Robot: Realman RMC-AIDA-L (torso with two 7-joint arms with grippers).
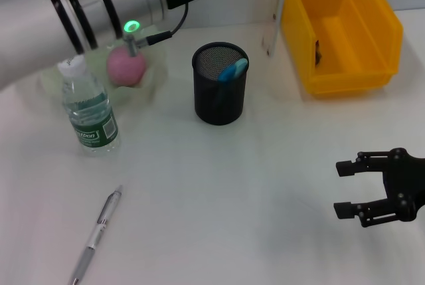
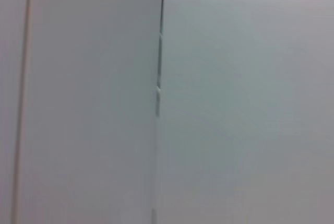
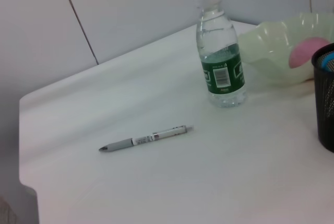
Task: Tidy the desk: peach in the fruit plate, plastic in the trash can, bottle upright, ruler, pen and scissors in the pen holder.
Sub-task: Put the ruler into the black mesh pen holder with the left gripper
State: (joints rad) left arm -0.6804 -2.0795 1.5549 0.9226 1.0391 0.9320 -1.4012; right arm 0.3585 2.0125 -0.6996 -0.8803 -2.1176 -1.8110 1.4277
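Observation:
A pink peach (image 1: 126, 66) lies in the pale green fruit plate (image 1: 154, 84) at the back left; both show in the right wrist view, peach (image 3: 308, 52) and plate (image 3: 271, 44). A water bottle (image 1: 89, 109) with a green label stands upright in front of the plate, also in the right wrist view (image 3: 219, 59). A grey pen (image 1: 98, 232) lies on the table at the front left, also in the right wrist view (image 3: 146, 138). The black mesh pen holder (image 1: 220, 86) holds blue-handled items. My right gripper (image 1: 346, 189) is open and empty at the front right. My left arm reaches across the back; its gripper is out of view.
A yellow bin (image 1: 342, 29) stands at the back right with a small dark item inside. The left wrist view shows only a plain wall. The white table's left edge (image 3: 31, 145) shows in the right wrist view.

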